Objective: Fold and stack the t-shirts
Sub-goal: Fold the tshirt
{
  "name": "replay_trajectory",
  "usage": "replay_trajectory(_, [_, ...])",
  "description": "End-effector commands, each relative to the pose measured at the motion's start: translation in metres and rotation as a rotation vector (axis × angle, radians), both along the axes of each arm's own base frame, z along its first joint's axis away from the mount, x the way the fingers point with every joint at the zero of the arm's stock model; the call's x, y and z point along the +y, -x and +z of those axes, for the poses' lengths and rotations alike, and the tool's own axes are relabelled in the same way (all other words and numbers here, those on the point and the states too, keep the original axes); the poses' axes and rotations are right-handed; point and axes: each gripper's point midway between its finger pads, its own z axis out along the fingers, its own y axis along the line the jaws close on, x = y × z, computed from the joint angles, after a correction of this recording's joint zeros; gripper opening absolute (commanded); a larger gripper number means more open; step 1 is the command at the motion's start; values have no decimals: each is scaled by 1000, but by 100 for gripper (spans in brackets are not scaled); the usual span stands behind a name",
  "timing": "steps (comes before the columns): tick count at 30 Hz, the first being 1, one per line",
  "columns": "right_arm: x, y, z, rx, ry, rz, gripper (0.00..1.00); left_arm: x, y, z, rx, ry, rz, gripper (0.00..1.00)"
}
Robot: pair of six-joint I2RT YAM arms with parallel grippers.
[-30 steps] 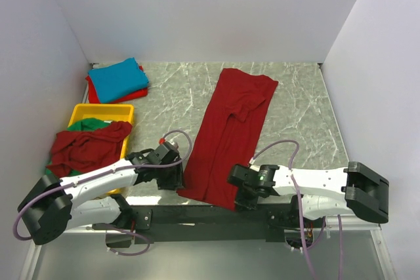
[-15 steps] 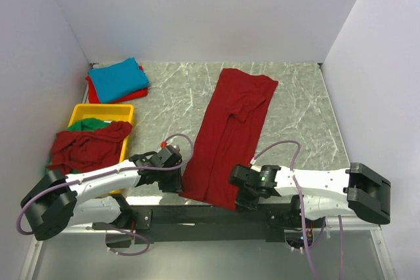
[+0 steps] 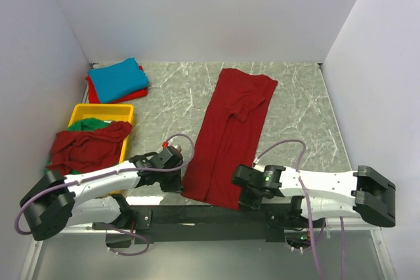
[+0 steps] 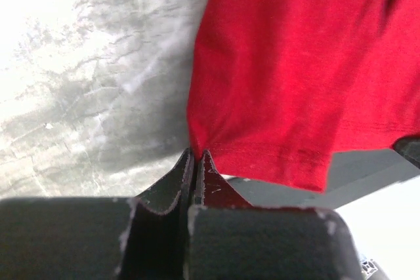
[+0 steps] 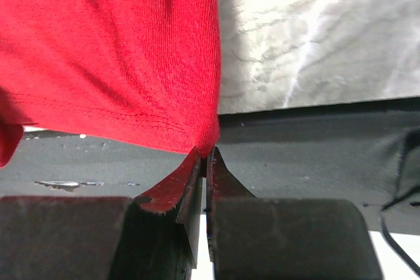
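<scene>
A dark red t-shirt (image 3: 233, 129) lies folded into a long strip down the middle of the table, its hem at the near edge. My left gripper (image 4: 196, 154) is shut on the hem's left corner (image 3: 184, 188). My right gripper (image 5: 205, 152) is shut on the hem's right corner (image 3: 237, 202). A turquoise t-shirt (image 3: 117, 78) rests folded on a red one (image 3: 92, 91) at the back left. Another dark red t-shirt (image 3: 85, 147) lies crumpled over the yellow tray (image 3: 102, 110), with a green t-shirt (image 3: 90, 123) under it.
White walls close in the table on three sides. The black rail (image 3: 197, 216) holding the arm bases runs along the near edge. Grey marbled tabletop (image 3: 164, 103) shows between the strip and the tray.
My left gripper has stayed at the hem's left corner and closed on it. The right gripper has kept its grip on the right corner and barely moved.
</scene>
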Motion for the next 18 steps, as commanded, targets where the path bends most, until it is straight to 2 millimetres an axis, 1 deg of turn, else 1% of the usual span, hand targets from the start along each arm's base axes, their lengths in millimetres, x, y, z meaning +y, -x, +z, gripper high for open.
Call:
replay_trajectory(1, [-10, -11, 17, -74, 23, -44, 0, -18, -21, 39, -103, 85, 38, 1])
replay_trajectory(3, [-12, -16, 27, -101, 13, -60, 0, -18, -27, 47, -128, 82, 49, 1])
replay_trajectory(4, [-11, -18, 30, -112, 8, -67, 0, -21, -31, 56, -146, 99, 51, 1])
replay_trajectory(7, [-13, -26, 39, -145, -1, -86, 0, -31, -36, 67, -163, 125, 36, 1])
replay_trajectory(13, [-16, -45, 46, -186, 15, -78, 0, -41, -49, 76, -190, 117, 18, 1])
replay_trajectory(18, [-20, -70, 49, -216, 27, -96, 0, -48, -63, 80, -217, 120, 13, 1])
